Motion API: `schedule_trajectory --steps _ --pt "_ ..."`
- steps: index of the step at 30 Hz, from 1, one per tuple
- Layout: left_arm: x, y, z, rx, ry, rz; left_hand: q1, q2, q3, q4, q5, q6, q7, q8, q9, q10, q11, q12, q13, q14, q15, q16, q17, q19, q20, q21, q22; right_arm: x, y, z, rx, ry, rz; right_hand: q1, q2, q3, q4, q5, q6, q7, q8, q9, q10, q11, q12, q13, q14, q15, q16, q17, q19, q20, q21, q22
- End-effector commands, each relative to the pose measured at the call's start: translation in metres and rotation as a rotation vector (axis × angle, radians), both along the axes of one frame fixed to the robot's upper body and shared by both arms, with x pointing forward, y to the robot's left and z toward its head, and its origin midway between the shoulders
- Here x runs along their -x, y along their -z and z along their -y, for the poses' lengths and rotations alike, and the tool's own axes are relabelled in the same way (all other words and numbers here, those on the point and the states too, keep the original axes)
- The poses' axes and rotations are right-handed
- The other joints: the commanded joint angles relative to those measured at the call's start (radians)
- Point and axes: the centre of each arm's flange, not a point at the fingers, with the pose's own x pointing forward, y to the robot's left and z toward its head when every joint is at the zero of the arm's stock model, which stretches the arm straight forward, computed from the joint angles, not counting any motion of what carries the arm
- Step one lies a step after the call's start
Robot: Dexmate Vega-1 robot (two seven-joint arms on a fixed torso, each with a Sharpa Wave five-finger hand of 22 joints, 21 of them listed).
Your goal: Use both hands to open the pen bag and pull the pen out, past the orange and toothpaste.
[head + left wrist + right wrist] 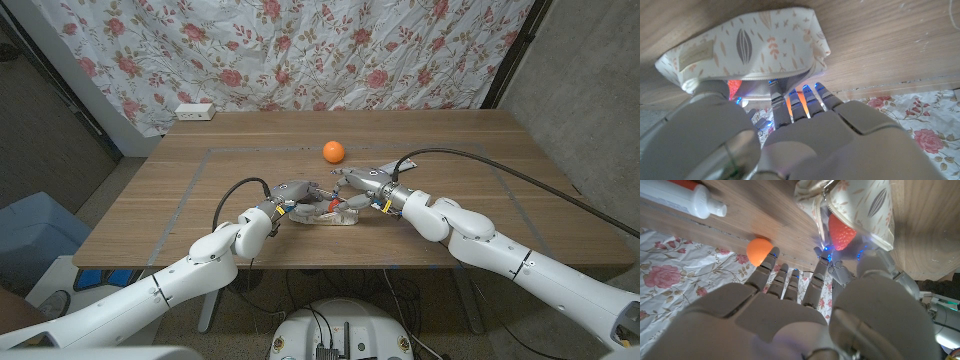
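Holding the pen bag point(330, 214) at table centre, the left hand point(285, 204) grips its 9 o'clock end and the right hand point(360, 190) its 3 o'clock end — the orange point(333, 152) sits at 12. Both should pull apart gently, evenly — the mouth is only partly open.
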Motion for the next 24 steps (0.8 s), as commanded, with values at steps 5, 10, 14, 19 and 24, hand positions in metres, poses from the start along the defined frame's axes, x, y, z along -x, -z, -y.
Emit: schedule_trajectory --steps 5,10,14,19,24 --pt "-0.0005 0.0017 0.0000 -0.005 0.000 -0.002 0.003 0.011 0.002 -0.004 0.004 -0.003 -0.008 0.004 0.000 -0.001 -0.001 0.005 0.005 -0.002 -0.002 0.007 0.003 -0.002 -0.002 0.004 0.003 -0.0058 0.0043 -0.0037 0.005 0.015 -0.021 0.004 0.004 0.001 0.004 0.005 0.004 0.001 0.006 0.004 0.009 0.001 0.003 0.005 0.007 -0.001 0.007 0.006 0.010 -0.002 0.003 0.002" --pt "-0.0003 0.0020 -0.0007 -0.009 0.006 0.000 0.003 0.012 0.003 -0.004 0.004 -0.003 -0.009 0.004 0.000 -0.001 -0.001 0.005 0.005 -0.002 -0.002 0.007 0.003 -0.002 -0.002 0.004 0.003 -0.0068 0.0057 -0.0055 0.008 0.028 -0.020 0.007 0.002 0.000 0.003 0.005 0.006 0.000 0.008 0.005 0.010 0.001 0.003 0.005 0.007 -0.001 0.007 0.007 0.011 -0.003 0.003 0.002" --pt "0.0002 0.0025 -0.0008 -0.009 0.005 0.000 0.003 0.013 0.003 -0.005 0.004 -0.003 -0.010 0.005 0.000 0.000 0.000 0.006 0.005 -0.001 -0.002 0.007 0.003 -0.001 -0.003 0.005 0.003 -0.0078 0.0073 -0.0056 0.014 0.036 -0.022 0.009 -0.001 -0.001 0.001 0.006 0.005 0.000 0.009 0.006 0.010 0.000 0.003 0.005 0.008 -0.002 0.007 0.007 0.013 -0.004 0.003 0.002" --pt "0.0007 0.0033 -0.0010 -0.007 0.001 0.000 0.003 0.014 0.003 -0.005 0.004 -0.003 -0.009 0.005 0.000 0.000 -0.001 0.006 0.005 -0.001 -0.003 0.007 0.003 -0.001 -0.004 0.005 0.003 -0.0097 0.0091 -0.0050 0.024 0.046 -0.029 0.015 -0.009 -0.003 -0.002 0.008 -0.008 0.000 0.006 0.007 0.009 0.001 0.002 0.005 0.008 -0.001 0.007 0.006 0.014 -0.006 0.003 0.002" --pt "0.0015 0.0042 -0.0019 -0.005 -0.007 -0.003 0.003 0.015 0.004 -0.005 0.004 -0.002 -0.010 0.005 0.000 0.000 -0.001 0.006 0.005 0.000 -0.003 0.007 0.003 -0.001 -0.003 0.005 0.003 -0.0110 0.0104 -0.0042 0.034 0.055 -0.042 0.017 -0.015 -0.006 -0.002 0.009 -0.024 -0.001 0.002 0.008 0.006 0.002 0.001 0.005 0.007 -0.001 0.006 0.006 0.014 -0.007 0.002 0.002"
